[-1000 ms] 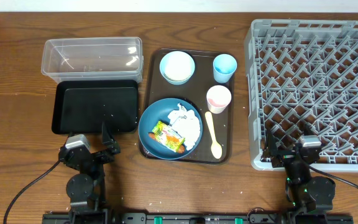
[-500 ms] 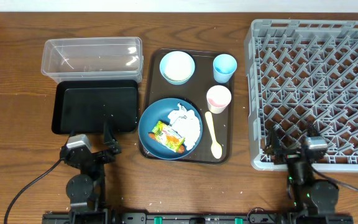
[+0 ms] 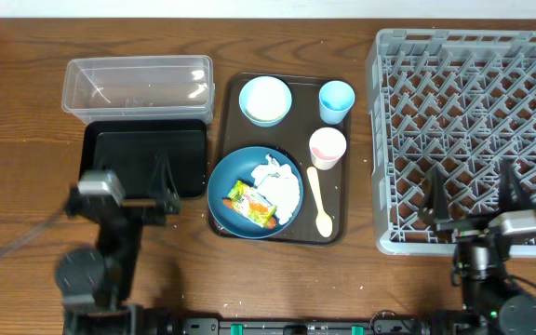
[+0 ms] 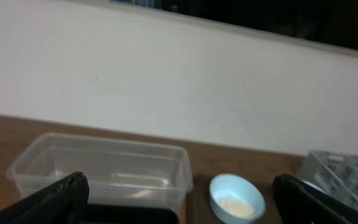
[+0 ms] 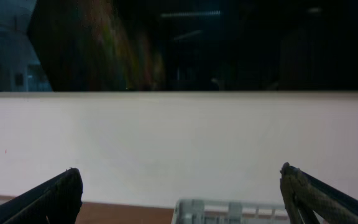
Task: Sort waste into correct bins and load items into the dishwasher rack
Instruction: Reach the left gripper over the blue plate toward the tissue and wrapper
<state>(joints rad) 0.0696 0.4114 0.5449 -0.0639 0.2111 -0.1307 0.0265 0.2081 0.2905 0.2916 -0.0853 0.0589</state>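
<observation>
The task is being judged as barely begun, since nothing is being shown as sorted or loaded. The crumpled white tissue (image 3: 282,186), the printed wrapper (image 3: 247,198) and the orange stick (image 3: 261,217) are all being carried on the blue plate (image 3: 221,181). The plate itself is being borne by the dark-brown serving tray (image 3: 296,135) in the middle of the desk (image 3: 26,167). Rice is being seen in the pale bowl.

The pale bowl (image 3: 265,100), the light blue cup (image 3: 336,100), the pink cup (image 3: 328,146) and the cream spoon (image 3: 319,200) are likewise being borne by the tray, the spoon just beside the plate's right edge.

No waste is being seen in the clear tub (image 3: 138,62) or in the black tub (image 3: 147,149) touching its near side, both left of the tray. No dish is being seen among the pegs of the grey rack (image 3: 473,102) at the right.

The left gripper (image 3: 127,191) is being held over the near edge of the black tub, its fingers spread wide around nothing. The right gripper (image 3: 473,200) is being held over the near edge of the rack, its fingers also wide apart and empty.

Every step is therefore being judged as yet to be done: the waste into the tubs, then plate, bowl, cups and spoon into the rack.
</observation>
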